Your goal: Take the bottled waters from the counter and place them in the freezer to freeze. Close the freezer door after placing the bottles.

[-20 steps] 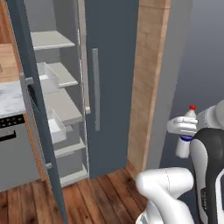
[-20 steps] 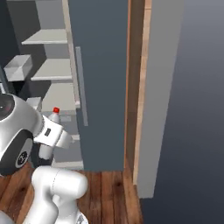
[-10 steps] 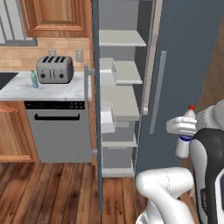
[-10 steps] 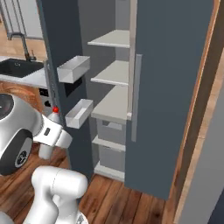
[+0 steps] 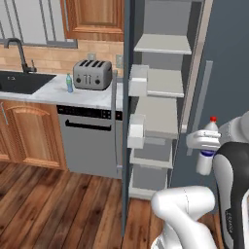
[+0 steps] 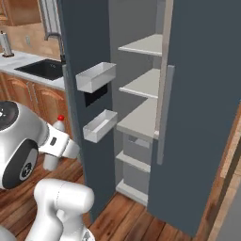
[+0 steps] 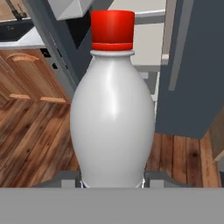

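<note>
Wooden floorboards (image 5: 58, 204) run under a kitchen where the freezer (image 6: 141, 94) stands with its pale grey shelves exposed. Held upright in front of the robot is the red-capped bottle (image 7: 113, 109), pale and rounded; it shows at the arm's wrist in the left base view (image 5: 206, 151) and in the right base view (image 6: 54, 149). The gripper (image 7: 113, 177) is closed round the bottle's middle, with only the tops of its fingers (image 7: 65, 178) showing on either side at the base of the hand view. The bottle is clear of the floor and outside the freezer, short of the shelves.

The freezer door (image 6: 87, 108) stands swung wide, edge-on in the left base view (image 5: 127, 112), with two white bins (image 6: 96, 75) on its inner face, one above the other. To the right of the open compartment is a second slate-grey door (image 5: 228, 87), shut, with a long grey vertical handle (image 6: 164, 115).

The green-capped bottle (image 5: 69, 83) stands upright on the marble counter (image 5: 53, 95), just to the left of a steel toaster (image 5: 92, 74) and well apart from the freezer. Beneath that stretch of counter is a steel dishwasher (image 5: 87, 141). Further left a black sink (image 5: 19, 81) is set into the counter with a dark faucet (image 5: 17, 51) behind it, and brown cabinet doors (image 5: 29, 131) below.
</note>
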You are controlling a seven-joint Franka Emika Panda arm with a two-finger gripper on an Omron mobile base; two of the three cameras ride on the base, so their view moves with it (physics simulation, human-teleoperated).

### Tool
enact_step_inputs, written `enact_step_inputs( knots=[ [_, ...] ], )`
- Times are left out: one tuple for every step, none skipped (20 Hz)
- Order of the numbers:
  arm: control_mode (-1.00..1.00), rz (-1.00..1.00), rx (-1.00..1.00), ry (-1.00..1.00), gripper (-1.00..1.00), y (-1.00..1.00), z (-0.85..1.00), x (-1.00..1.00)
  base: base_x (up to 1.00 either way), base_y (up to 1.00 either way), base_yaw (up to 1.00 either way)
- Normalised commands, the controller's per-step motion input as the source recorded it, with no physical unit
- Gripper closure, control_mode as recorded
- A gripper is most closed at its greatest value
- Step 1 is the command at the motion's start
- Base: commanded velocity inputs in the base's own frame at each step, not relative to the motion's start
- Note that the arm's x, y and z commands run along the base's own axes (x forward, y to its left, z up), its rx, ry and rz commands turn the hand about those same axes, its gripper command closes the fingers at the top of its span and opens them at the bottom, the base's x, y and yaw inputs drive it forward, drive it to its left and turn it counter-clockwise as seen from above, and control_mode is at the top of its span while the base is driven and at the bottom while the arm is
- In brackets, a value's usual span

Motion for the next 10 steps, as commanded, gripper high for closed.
enact_step_inputs(
  knots=[
    [1.0, 0.0, 0.0, 0.0, 1.0, 0.0, 0.0, 0.0, 0.45, -0.26, 0.26],
    [1.0, 0.0, 0.0, 0.0, 1.0, 0.0, 0.0, 0.0, 0.46, -0.44, 0.27],
    [1.0, 0.0, 0.0, 0.0, 1.0, 0.0, 0.0, 0.0, 0.48, -0.57, 0.24],
    [1.0, 0.0, 0.0, 0.0, 1.0, 0.0, 0.0, 0.0, 0.41, -0.55, 0.22],
    [1.0, 0.0, 0.0, 0.0, 1.0, 0.0, 0.0, 0.0, 0.39, -0.46, 0.2],
    [1.0, 0.0, 0.0, 0.0, 1.0, 0.0, 0.0, 0.0, 0.41, -0.38, 0.19],
    [1.0, 0.0, 0.0, 0.0, 1.0, 0.0, 0.0, 0.0, 0.44, -0.36, 0.17],
    [1.0, 0.0, 0.0, 0.0, 1.0, 0.0, 0.0, 0.0, 0.42, -0.39, 0.16],
    [1.0, 0.0, 0.0, 0.0, 1.0, 0.0, 0.0, 0.0, 0.22, -0.44, 0.11],
    [1.0, 0.0, 0.0, 0.0, 1.0, 0.0, 0.0, 0.0, 0.14, -0.45, 0.07]
  ],
)
